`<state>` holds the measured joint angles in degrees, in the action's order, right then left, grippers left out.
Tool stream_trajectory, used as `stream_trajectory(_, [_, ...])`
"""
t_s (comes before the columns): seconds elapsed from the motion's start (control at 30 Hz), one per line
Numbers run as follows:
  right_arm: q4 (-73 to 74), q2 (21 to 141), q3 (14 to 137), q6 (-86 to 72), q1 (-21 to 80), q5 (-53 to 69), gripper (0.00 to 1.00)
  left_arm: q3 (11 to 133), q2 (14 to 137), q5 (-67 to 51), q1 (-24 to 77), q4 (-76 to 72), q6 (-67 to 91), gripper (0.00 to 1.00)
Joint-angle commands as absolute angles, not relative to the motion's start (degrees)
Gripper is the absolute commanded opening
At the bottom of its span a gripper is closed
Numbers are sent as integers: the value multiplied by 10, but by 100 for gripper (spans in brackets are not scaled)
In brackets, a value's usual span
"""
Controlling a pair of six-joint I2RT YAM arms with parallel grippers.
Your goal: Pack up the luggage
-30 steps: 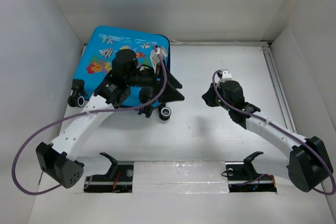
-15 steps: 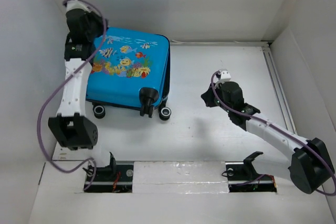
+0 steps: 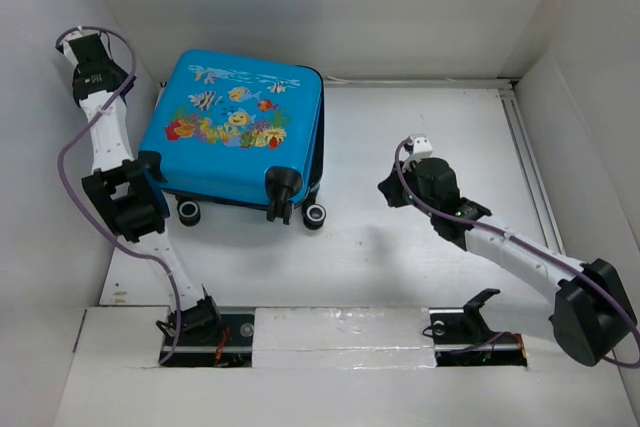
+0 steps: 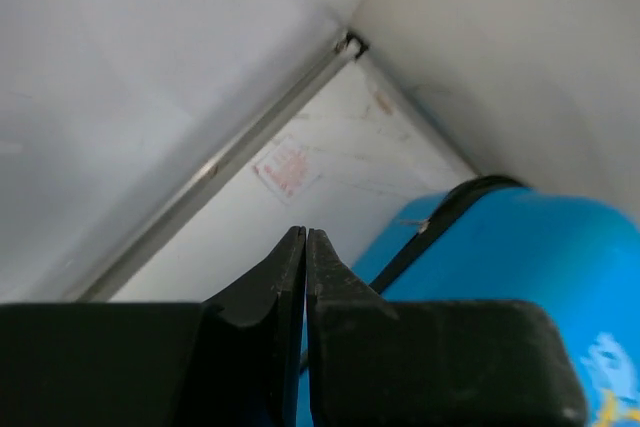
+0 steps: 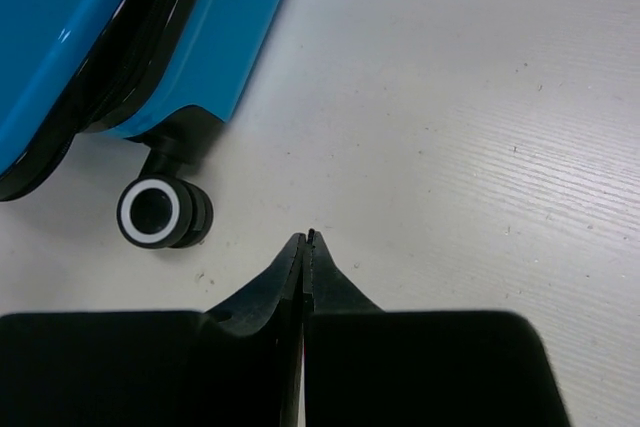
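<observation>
Toward the counter's (image 3: 430, 247) right side, the right pincer (image 5: 307, 237) was pressed shut on nothing, aimed at a wheel (image 5: 158, 212). Its wrist view exposed the black seam (image 5: 150, 17) between the shells. The luggage (image 3: 240, 137) lay closed near the far-left corner. Opening it would likely mean working that seam while bracing the case against rolling. High by that corner, the left pincer (image 4: 305, 234) was likewise closed and empty.
</observation>
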<state>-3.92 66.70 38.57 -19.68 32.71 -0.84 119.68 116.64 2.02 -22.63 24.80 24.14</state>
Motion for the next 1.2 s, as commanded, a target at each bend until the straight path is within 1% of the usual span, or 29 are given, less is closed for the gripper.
stream_trajectory(0.0, [-69,666,404,-191,331,-31,3,1195,1206,12,-219,278,207,0])
stream_trajectory(0.07, [-69,683,404,-191,331,-39,5,1165,1222,-28,-219,266,207,0])
stream_trajectory(0.1, [-69,692,419,-191,331,-39,7,1131,1223,-41,-219,249,215,0])
stream_trajectory(0.17, [-63,718,439,-191,331,-31,11,1085,1216,-62,-204,218,235,0])
stream_trajectory(0.2, [-63,723,459,-197,331,-31,11,1043,1211,-71,-190,199,241,0])
stream_trajectory(0.27, [-69,744,474,-209,331,-47,15,1019,1206,-85,-172,170,257,0])
stream_trajectory(0.3, [-69,757,486,-214,331,-53,19,1006,1195,-98,-158,163,264,0])
stream_trajectory(0.33, [-69,772,520,-214,323,-53,26,968,1188,-98,-152,138,270,0])
stream_trajectory(0.4, [-69,825,559,-214,310,-53,33,907,1159,-112,-141,92,305,0])
stream_trajectory(0.47, [-69,867,626,-214,290,-46,37,830,1153,-133,-134,36,336,0])
stream_trajectory(0.5, [-69,913,648,-214,285,-46,38,811,1148,-148,-134,21,348,0])
stream_trajectory(0.53, [-69,938,670,-214,279,-46,38,793,1138,-172,-127,6,363,0])
stream_trajectory(0.6, [-28,1005,732,-227,269,-46,38,734,1108,-172,-102,-35,374,0])
stream_trajectory(0.67, [-22,1025,746,-236,258,-37,38,669,1080,-172,-88,-68,410,0])
stream_trajectory(0.8, [-67,1019,698,-255,247,-23,38,557,1014,-165,-41,-171,473,0])
stream_trajectory(0.97, [-72,958,624,-250,247,-51,37,453,927,-128,10,-221,497,0])
stream_trajectory(1.03, [-77,953,607,-235,247,-27,37,395,876,-119,34,-249,503,0])
stream_trajectory(1.1, [-83,953,602,-215,247,-5,36,366,822,-96,59,-250,512,0])
stream_trajectory(1.17, [-83,975,634,-214,247,32,35,316,782,-81,75,-257,524,0])
